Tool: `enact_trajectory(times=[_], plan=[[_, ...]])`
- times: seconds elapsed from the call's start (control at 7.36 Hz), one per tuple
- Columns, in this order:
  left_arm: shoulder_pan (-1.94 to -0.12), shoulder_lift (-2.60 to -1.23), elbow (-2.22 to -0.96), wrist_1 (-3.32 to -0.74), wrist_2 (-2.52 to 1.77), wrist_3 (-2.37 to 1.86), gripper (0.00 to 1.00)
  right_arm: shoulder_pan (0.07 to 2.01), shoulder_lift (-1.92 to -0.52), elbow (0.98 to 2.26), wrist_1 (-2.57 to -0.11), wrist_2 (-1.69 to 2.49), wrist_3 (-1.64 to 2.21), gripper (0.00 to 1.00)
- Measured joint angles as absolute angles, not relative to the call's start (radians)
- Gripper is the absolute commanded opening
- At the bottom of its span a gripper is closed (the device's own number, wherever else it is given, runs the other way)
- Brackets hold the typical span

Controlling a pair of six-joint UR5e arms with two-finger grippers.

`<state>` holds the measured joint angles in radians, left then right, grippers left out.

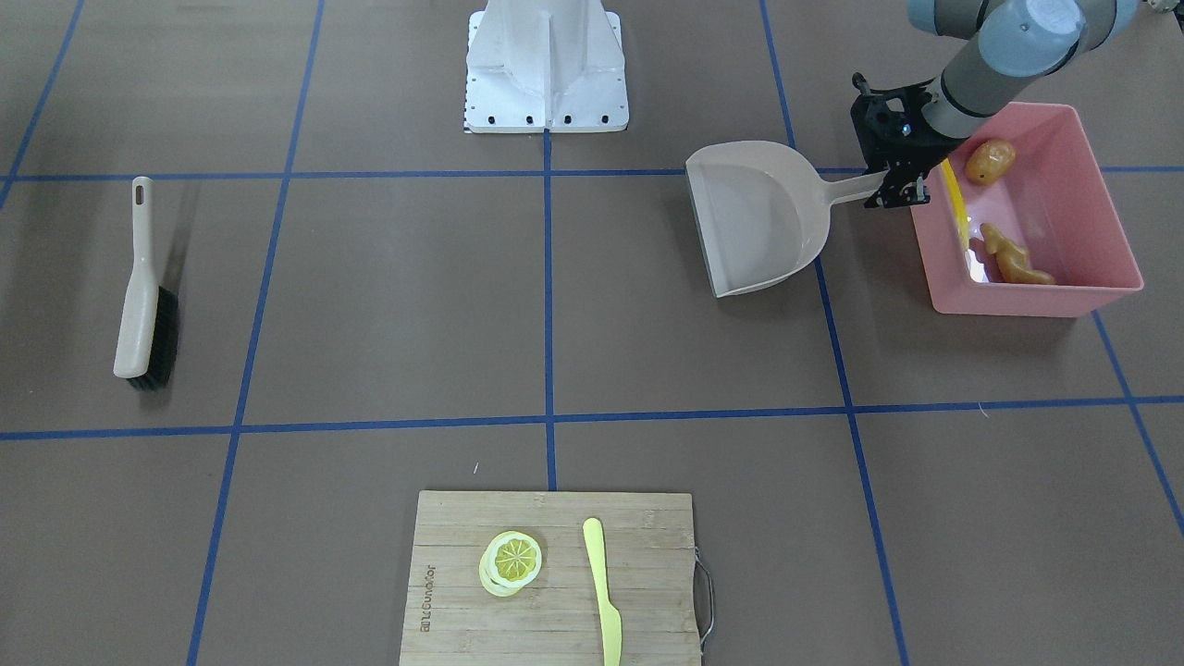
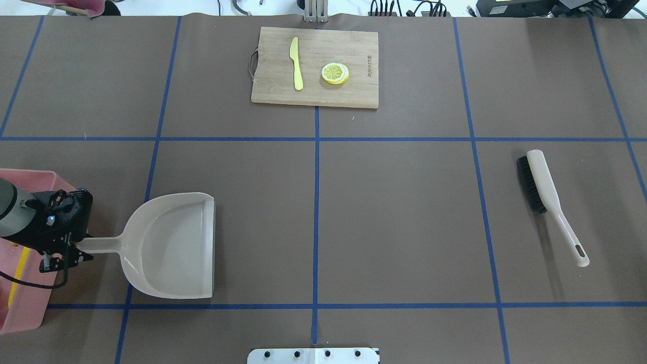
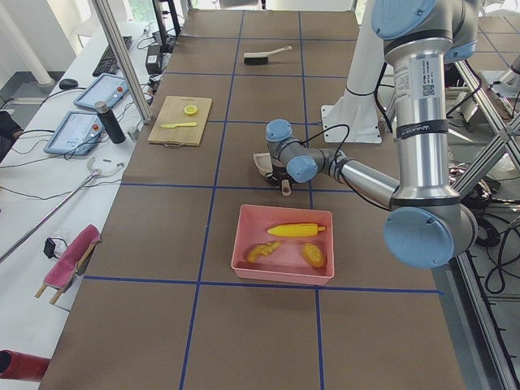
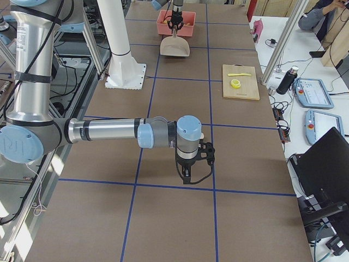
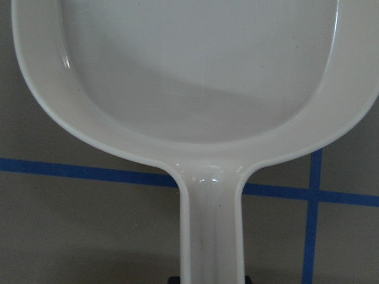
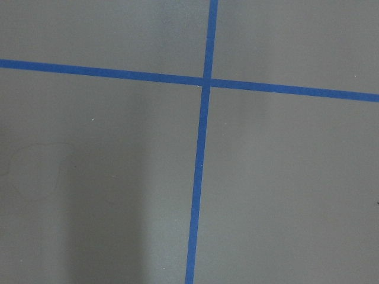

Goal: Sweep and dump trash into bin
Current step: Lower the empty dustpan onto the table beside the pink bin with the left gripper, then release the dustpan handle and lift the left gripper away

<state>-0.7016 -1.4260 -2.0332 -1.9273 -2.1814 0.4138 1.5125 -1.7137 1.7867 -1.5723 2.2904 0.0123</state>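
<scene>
Close to the robot, on its left side, the pink bin (image 1: 1027,301) sits on the table (image 1: 647,370). All the trash is inside it. The yellow corn cob (image 3: 296,230) lies along the wall on the dustpan's side. The brown potato (image 1: 990,161) is in one corner, and the knobbly ginger root (image 1: 1013,259) lies apart from it, toward the other end of the bin.

Just beside the bin, the left tool (image 1: 895,190) is closed tight on the end of the handle of the beige dustpan (image 1: 754,217). The dustpan is held above the table. Its wide mouth points away from the bin, toward the middle of the table.

On the robot's right side, well apart from the dustpan, a brush (image 1: 143,287) with black bristles lies on the table.

The right tool (image 4: 187,176) hangs over the table and points down, above a spot where two blue tape lines (image 6: 204,80) cross. It is wide open.

Farthest from the robot is a wooden cutting board (image 1: 462,573). A pale yellow knife (image 1: 603,592) and a lemon slice (image 1: 511,561) lie on it, near each other but not touching.
</scene>
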Motion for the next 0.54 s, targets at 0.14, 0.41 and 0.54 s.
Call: enact_trajectory(times=[0.14, 0.41, 0.54], plan=[[-0.7, -1.43, -2.033, -1.928, -2.181, 0.413, 0.39, 1.513, -1.714, 1.786, -1.572, 2.29, 0.012, 1.0], [-0.7, -1.439, -2.035, -1.933, -2.182, 0.411, 0.99, 1.513, -1.714, 1.786, -1.572, 2.29, 0.013, 1.0], [-0.7, -1.444, -2.038, -1.936, -2.173, 0.411, 0.98, 1.513, -1.714, 1.786, -1.572, 2.289, 0.013, 1.0]])
